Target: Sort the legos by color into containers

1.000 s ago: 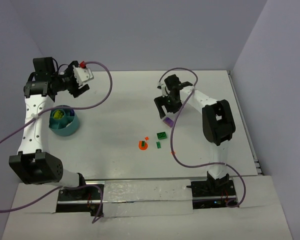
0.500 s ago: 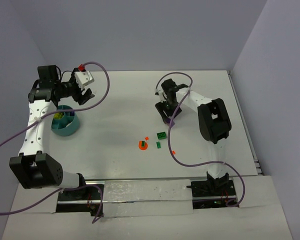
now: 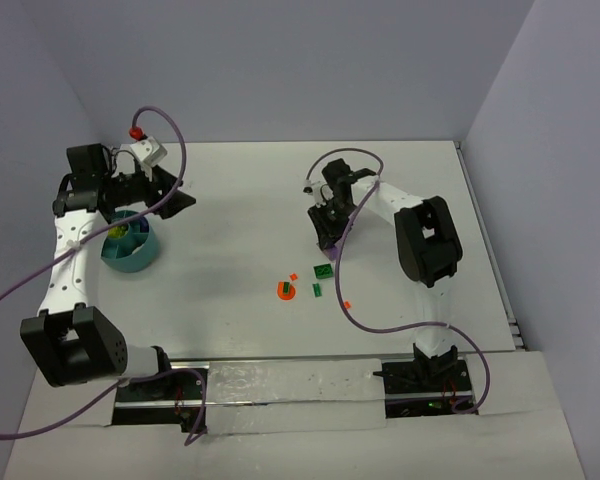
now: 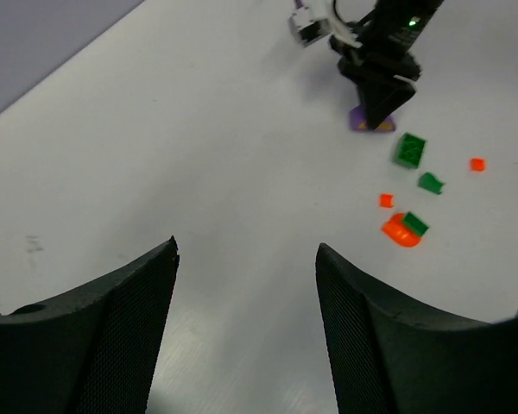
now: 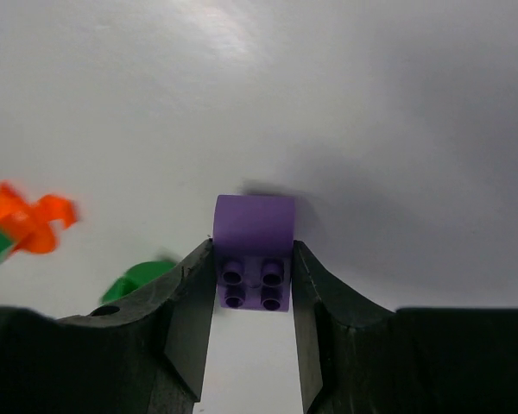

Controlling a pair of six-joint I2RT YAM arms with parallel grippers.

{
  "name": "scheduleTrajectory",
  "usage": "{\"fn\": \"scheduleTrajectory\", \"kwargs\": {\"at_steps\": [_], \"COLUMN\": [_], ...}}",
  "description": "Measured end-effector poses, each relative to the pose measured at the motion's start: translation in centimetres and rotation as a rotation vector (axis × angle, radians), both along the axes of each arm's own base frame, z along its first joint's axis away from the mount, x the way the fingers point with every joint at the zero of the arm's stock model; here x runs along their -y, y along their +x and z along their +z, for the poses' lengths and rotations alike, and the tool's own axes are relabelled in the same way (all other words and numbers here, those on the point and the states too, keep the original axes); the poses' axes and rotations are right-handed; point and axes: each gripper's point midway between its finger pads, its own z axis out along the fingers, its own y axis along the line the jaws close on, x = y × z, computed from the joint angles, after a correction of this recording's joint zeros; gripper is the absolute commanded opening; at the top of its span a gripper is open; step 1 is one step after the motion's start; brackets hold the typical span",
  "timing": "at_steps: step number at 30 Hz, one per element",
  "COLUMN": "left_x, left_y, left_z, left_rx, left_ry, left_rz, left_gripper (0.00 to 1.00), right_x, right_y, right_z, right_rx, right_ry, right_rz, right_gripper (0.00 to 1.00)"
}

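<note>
Purple brick [image 5: 255, 226] squeezed in right gripper [image 5: 253, 263]; left gripper [image 4: 246, 250] gaping, empty. Next: lift, carry left to teal bowl [image 3: 130, 262]

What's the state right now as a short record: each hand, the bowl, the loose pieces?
left hand: open, empty, near the bowl
right hand: shut on the small purple plastic brick, fingers against two opposite sides
round teal plastic bowl: lime green pieces inside, compartment unclear
loose on white table: dark green square brick; dark green flat bit; round orange piece with small dark green bit on it; two tiny orange bits
</note>
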Motion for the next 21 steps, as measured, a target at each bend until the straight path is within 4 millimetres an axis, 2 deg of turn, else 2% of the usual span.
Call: {"fn": "scheduleTrajectory", "kwargs": {"at_steps": [3, 5, 9, 11, 13, 16, 21], "left_x": [1.1, 1.8, 3.6, 5.2, 7.2, 9.6, 11.5], "left_y": [-1.4, -2.5, -4.0, -5.0, -6.4, -8.1, -9.1], "left_z": [-0.9, -1.2, -0.2, 0.1, 0.2, 0.7, 1.3], "left_rx": [-0.055, -0.082, -0.065, -0.042, -0.031, -0.01, 0.03], "left_ry": [-0.076, -0.12, -0.167, -0.165, -0.161, -0.158, -0.136], "left_rz": [-0.031, -0.058, -0.148, -0.224, -0.316, -0.434, -0.541], "left_gripper": [0.73, 0.74, 0.75, 0.76, 0.76, 0.8, 0.82], "right_x": [-2.5, -4.6, -9.1, -10.7, -11.8, -12.6, -14.0], "right_y": [-1.3, -2.2, -4.0, -5.0, -6.1, -7.7, -10.4], "right_z": [1.8, 4.5, 12.0, 15.6, 18.2, 20.5, 21.4], "right_rx": [-0.055, -0.084, -0.146, -0.191, -0.231, -0.289, -0.361], "right_ry": [0.156, 0.3, 0.639, 0.792, 0.898, 0.978, 1.02], "right_rz": [0.033, 0.064, 0.157, 0.221, 0.284, 0.365, 0.461], "right_gripper": [0.08, 0.09, 0.09, 0.09, 0.1, 0.1, 0.09]}}
